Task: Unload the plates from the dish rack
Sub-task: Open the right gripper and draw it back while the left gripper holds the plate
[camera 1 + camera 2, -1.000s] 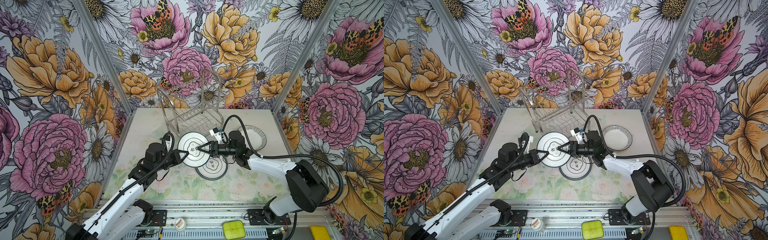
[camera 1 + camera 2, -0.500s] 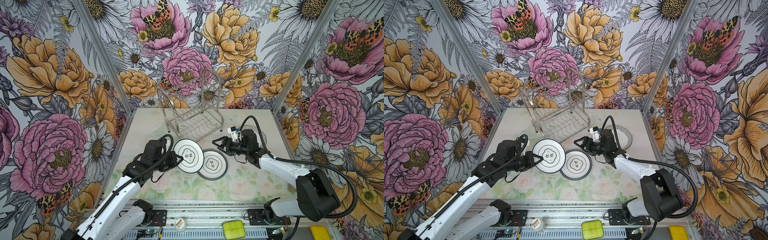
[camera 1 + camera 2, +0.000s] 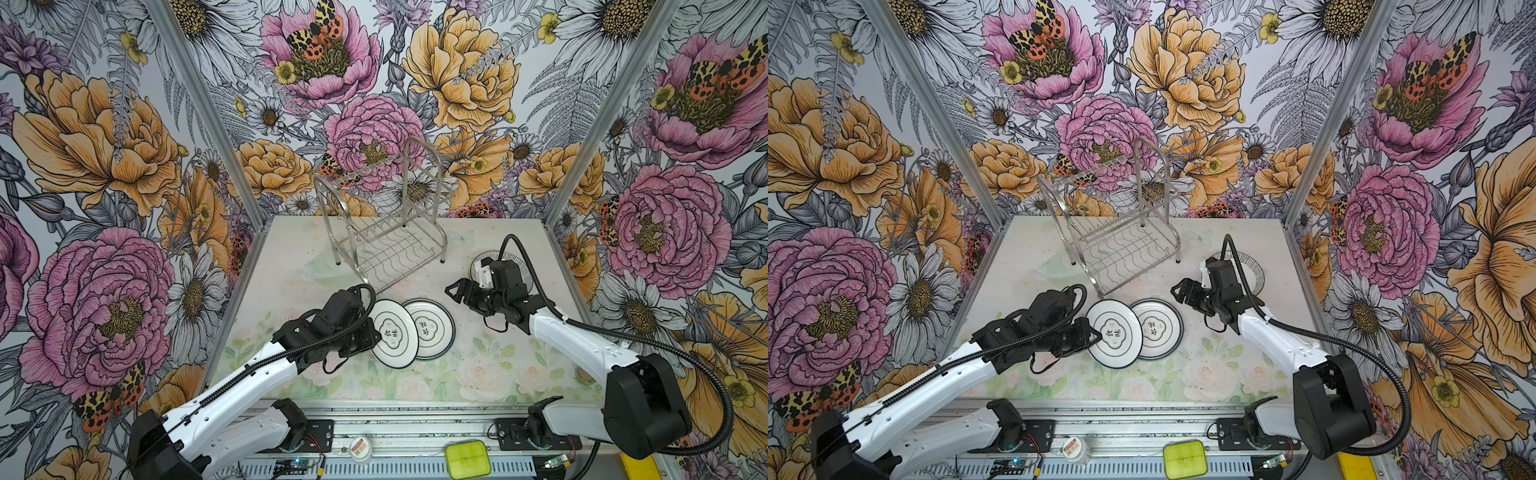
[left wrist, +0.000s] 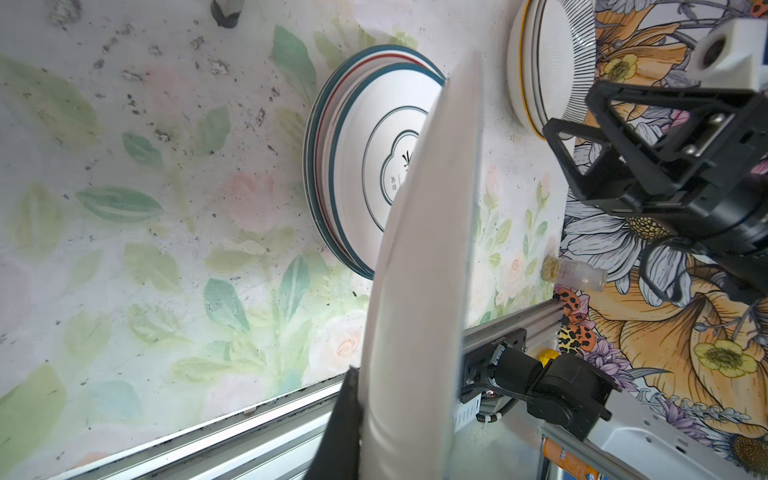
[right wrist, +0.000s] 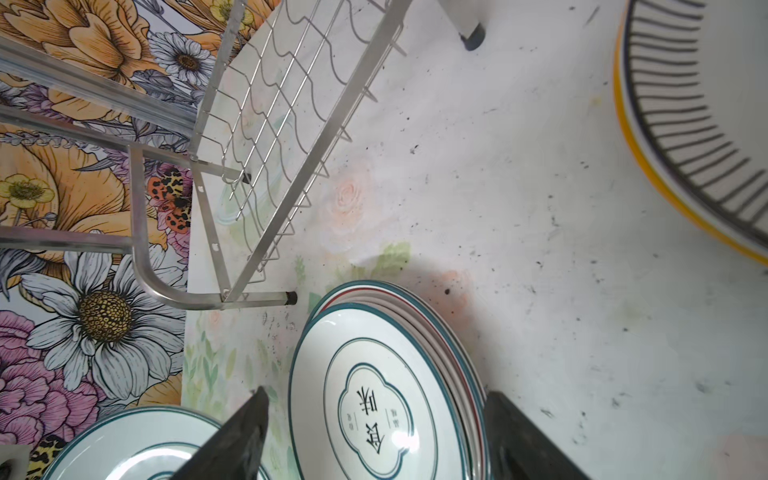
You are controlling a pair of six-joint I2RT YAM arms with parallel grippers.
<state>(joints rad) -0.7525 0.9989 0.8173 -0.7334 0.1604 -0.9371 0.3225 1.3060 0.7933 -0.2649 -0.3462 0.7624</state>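
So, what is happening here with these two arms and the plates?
The robot is emptying the dish rack, where no plate shows now. The left end effector is shut on the rim of a teal-ringed plate, held tilted by a stack of like plates on the table. The right end effector hovers open near that stack, holding nothing. Striped plates lie beyond it.

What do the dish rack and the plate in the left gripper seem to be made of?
The dish rack: probably steel wire and tube, polished; it shines silver and mirrors light. The plate in the left gripper: likely glazed ceramic; white, glossy face with teal rings, thick smooth rim.
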